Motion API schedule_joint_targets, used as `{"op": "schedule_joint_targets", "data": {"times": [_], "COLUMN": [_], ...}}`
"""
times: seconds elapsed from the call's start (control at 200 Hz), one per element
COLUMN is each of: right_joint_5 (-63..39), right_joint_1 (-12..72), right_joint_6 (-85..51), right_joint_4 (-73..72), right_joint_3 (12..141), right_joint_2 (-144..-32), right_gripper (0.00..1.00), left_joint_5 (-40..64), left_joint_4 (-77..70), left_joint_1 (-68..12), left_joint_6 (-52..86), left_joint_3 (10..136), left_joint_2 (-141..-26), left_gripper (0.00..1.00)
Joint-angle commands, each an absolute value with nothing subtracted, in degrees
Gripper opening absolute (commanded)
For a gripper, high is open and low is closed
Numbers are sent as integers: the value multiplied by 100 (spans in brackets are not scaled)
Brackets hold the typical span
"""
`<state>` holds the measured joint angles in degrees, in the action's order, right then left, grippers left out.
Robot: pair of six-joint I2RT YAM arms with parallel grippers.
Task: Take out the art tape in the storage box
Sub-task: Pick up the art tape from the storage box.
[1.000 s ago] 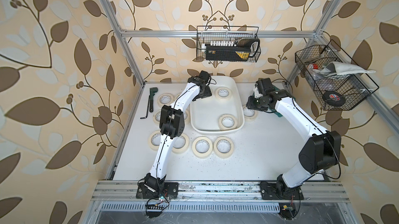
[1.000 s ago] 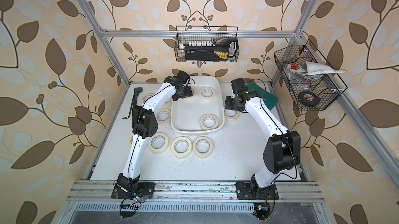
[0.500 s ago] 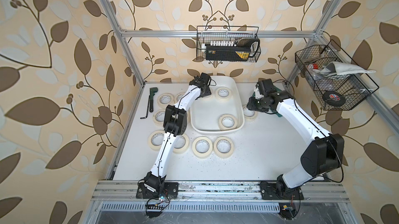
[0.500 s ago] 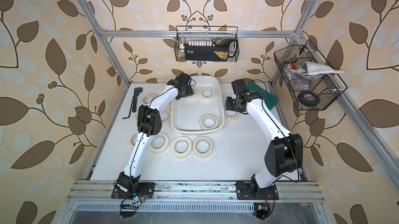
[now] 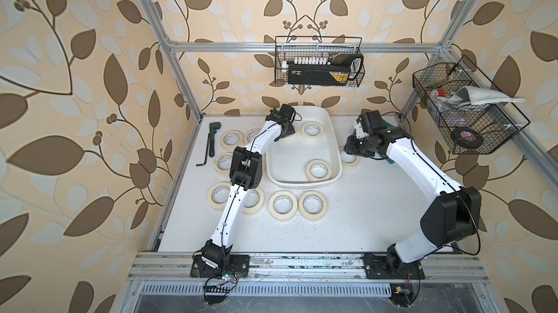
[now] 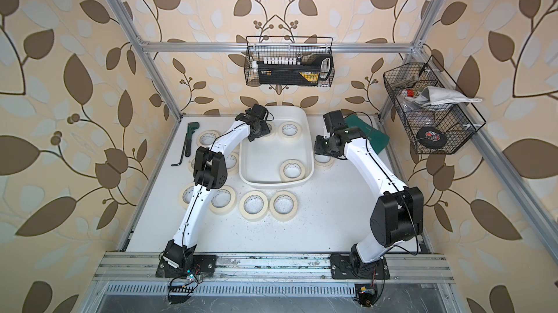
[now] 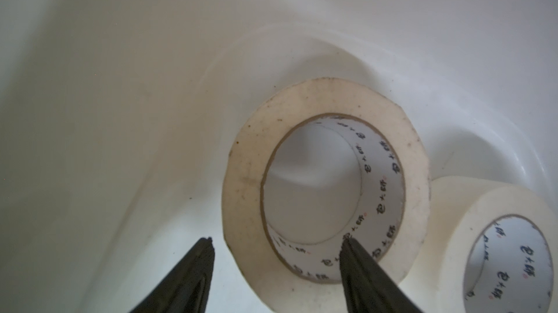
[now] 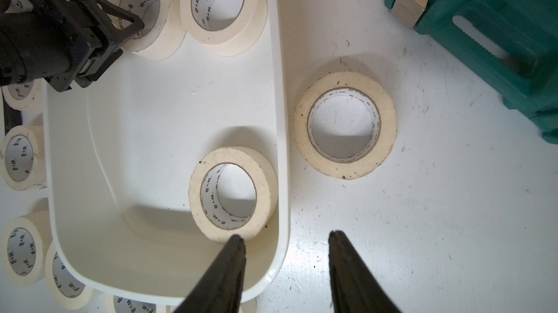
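the left hand (image 7: pixel 277 239) reaches into the far corner of the storage box (image 8: pixel 279 85), one finger inside the core of an art tape roll (image 7: pixel 241 181) and one outside, not yet clamped — likely to pinch its wall for the lift; two more rolls (image 8: pixel 262 175) lie in the box. the right hand (image 8: pixel 285 234) waits half-wide and empty over the tabletop (image 5: pixel 362 205) beside the rim. a second ago the left hand stood wider

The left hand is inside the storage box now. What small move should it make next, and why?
Probably close the left hand on the tape roll in a corner of the storage box. One finger sits inside its core, the other outside, so the wall lies between them, seemingly not yet pinched.
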<state>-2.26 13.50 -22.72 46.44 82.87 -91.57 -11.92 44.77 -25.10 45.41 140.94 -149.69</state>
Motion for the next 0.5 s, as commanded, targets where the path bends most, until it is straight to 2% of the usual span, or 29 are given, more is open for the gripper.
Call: {"op": "schedule_joint_targets", "data": {"times": [0.0,0.495], "right_joint_5": [-326,-338], "right_joint_1": [1397,1413], "right_joint_6": [-2320,-2302], "right_joint_4": [4676,4715], "right_joint_3": [8209,8279], "right_joint_2": [-9122,-9154], "right_gripper": [47,47], "left_joint_5": [-1239,-937], "left_joint_4": [4404,4326], "left_joint_1": [-2492,-2545], "left_joint_6": [4673,4681], "left_joint_3": [14036,13898], "left_joint_2": [-15041,-15027], "left_gripper": [70,57]}}
